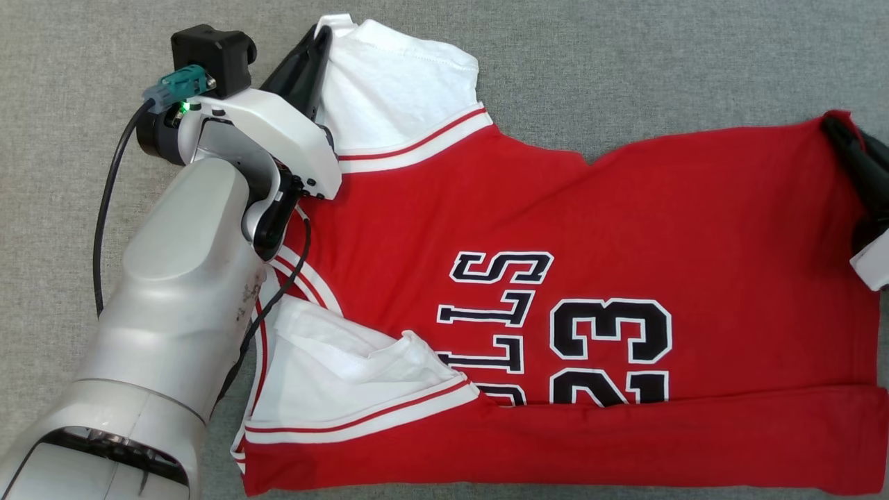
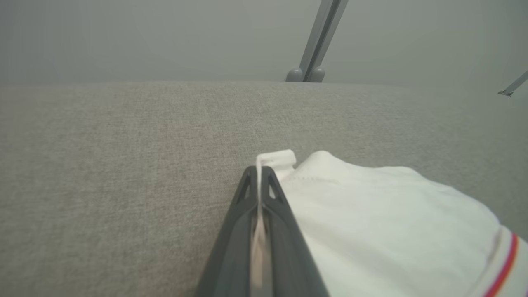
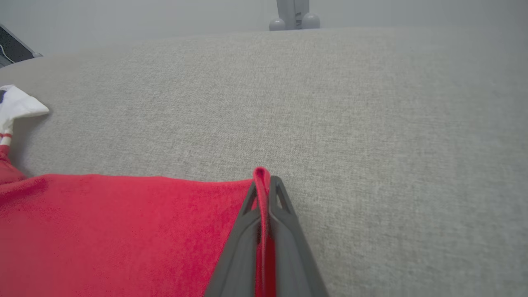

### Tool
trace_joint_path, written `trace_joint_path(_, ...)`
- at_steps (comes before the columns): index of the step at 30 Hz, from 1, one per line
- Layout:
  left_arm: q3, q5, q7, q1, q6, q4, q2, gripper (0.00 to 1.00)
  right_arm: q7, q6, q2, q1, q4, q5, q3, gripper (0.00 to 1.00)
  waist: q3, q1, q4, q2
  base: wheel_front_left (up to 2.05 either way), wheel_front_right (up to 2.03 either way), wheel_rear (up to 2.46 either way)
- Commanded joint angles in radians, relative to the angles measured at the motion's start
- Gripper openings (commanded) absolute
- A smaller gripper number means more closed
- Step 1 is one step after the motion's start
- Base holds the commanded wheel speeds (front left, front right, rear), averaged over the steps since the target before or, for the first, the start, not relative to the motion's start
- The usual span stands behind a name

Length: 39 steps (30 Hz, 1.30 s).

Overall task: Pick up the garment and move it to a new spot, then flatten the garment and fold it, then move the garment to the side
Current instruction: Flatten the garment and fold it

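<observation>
A red jersey (image 1: pixel 590 208) with black lettering is spread over a grey fabric surface (image 1: pixel 625 55), its near edge folded over. The tip of its far white sleeve (image 2: pixel 371 214) is pinched in the closed left gripper (image 2: pixel 259 171). Its far hem corner (image 3: pixel 259 172) is clamped in the closed right gripper (image 3: pixel 266 181).

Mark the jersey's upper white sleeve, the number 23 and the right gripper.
upper white sleeve (image 1: pixel 396 83), head view, middle of the white cloth.
number 23 (image 1: pixel 611 310), head view, a black stroke.
right gripper (image 3: pixel 266 181), right wrist view, between the fingertips pinching the jersey (image 3: pixel 123 231).
</observation>
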Motion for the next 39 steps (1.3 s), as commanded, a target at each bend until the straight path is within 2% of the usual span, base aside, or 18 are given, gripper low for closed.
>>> trace_joint_path(1, -0.001, -0.005, -0.012, -0.014, -0.001, -0.005, 0.009, 0.00, -0.014, 0.000, -0.004, 0.001, -0.010, 0.009, -0.013, 0.00, -0.002, 0.0000, 0.000, 0.0000, 0.00, 0.00, 0.00)
trace_joint_path(10, 0.005, 0.007, -0.054, -0.022, 0.013, -0.110, 0.038, 0.00, -0.061, 0.000, -0.013, 0.008, -0.058, 0.059, -0.051, 0.00, -0.026, 0.0000, 0.011, 0.0000, 0.00, 0.00, 0.00)
trace_joint_path(19, 0.017, -0.018, -0.051, 0.084, 0.044, -0.300, 0.075, 0.00, -0.081, 0.000, -0.028, 0.055, -0.106, 0.130, -0.049, 0.00, -0.049, 0.0000, 0.012, 0.0000, 0.00, 0.00, 0.00)
trace_joint_path(24, 0.034, -0.050, -0.033, 0.201, 0.068, -0.472, 0.104, 0.00, -0.090, 0.000, -0.051, 0.118, -0.161, 0.199, -0.056, 0.00, -0.065, 0.0000, 0.019, 0.0000, 0.00, 0.00, 0.00)
trace_joint_path(29, 0.058, -0.089, 0.014, 0.341, 0.100, -0.704, 0.164, 0.00, -0.093, 0.000, -0.086, 0.193, -0.219, 0.260, -0.073, 0.00, -0.080, 0.0000, 0.022, 0.0000, 0.00, 0.00, 0.00)
trace_joint_path(30, 0.058, -0.089, 0.014, 0.341, 0.100, -0.704, 0.164, 0.00, -0.093, 0.000, -0.086, 0.193, -0.219, 0.260, -0.073, 0.00, -0.080, 0.0000, 0.022, 0.0000, 0.00, 0.00, 0.00)
trace_joint_path(39, 0.121, -0.126, 0.107, 0.560, 0.197, -1.104, 0.287, 0.00, -0.118, 0.000, -0.123, 0.291, -0.287, 0.300, -0.115, 0.00, -0.104, 0.0000, 0.017, 0.0000, 0.00, 0.00, 0.00)
